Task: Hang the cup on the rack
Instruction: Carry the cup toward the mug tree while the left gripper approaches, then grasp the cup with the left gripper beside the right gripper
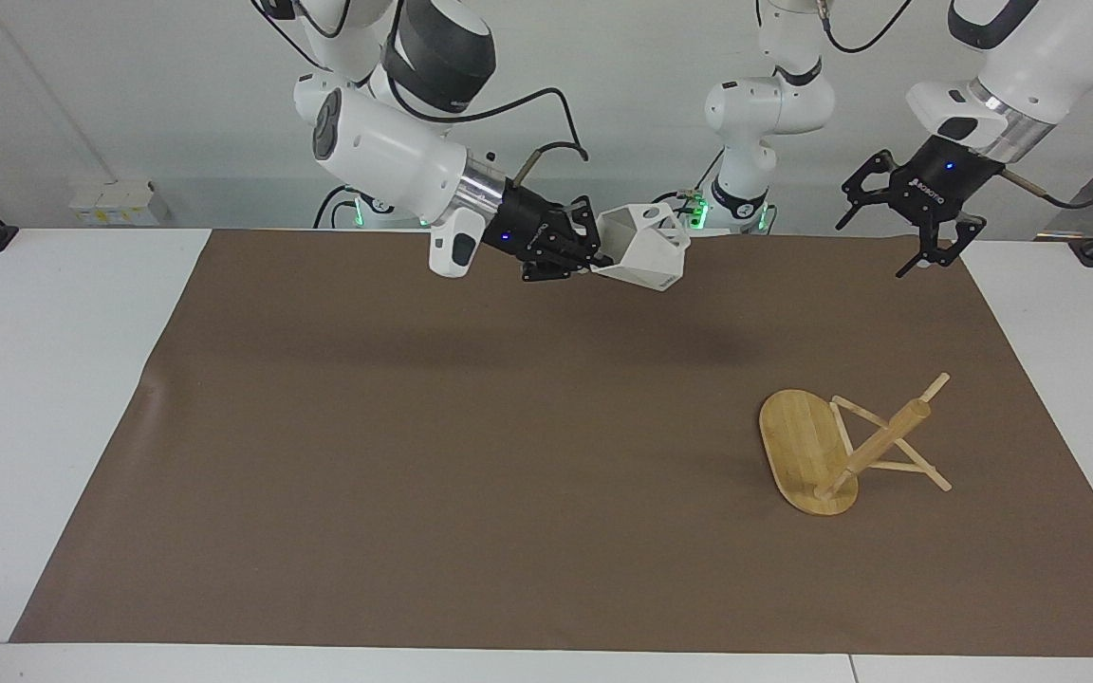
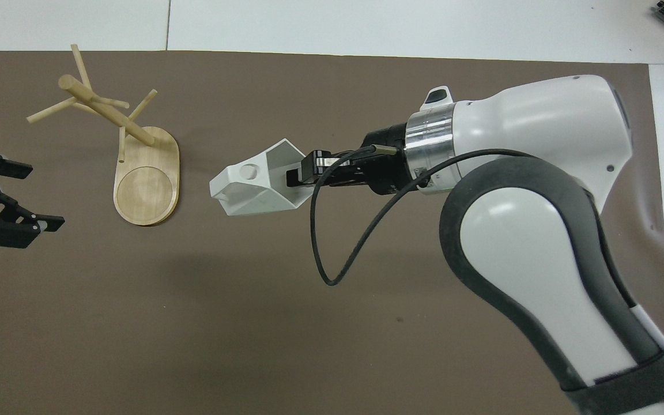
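I see right gripper (image 1: pixel 594 254) clamping empty cup (image 1: pixel 643 246) by rim, airborne over mat (image 1: pixel 471 455); rack (image 1: pixel 836 446) bare; left gripper (image 1: pixel 907 228) spread wide, above mat near rack.

The cup (image 1: pixel 646 245) in my right gripper (image 1: pixel 594 254) is plain matte white, no pattern, its facets shading to pale grey. Both my grippers are black, the left gripper (image 1: pixel 905 220) too, with a small blue light on each wrist. My arms are glossy white with dark grey joints and a silver ring. At four o'clock on the brown mat (image 1: pixel 471 455) stands the rack (image 1: pixel 831 446), light bamboo with fine straight grain. The table (image 1: pixel 44 379) is white.
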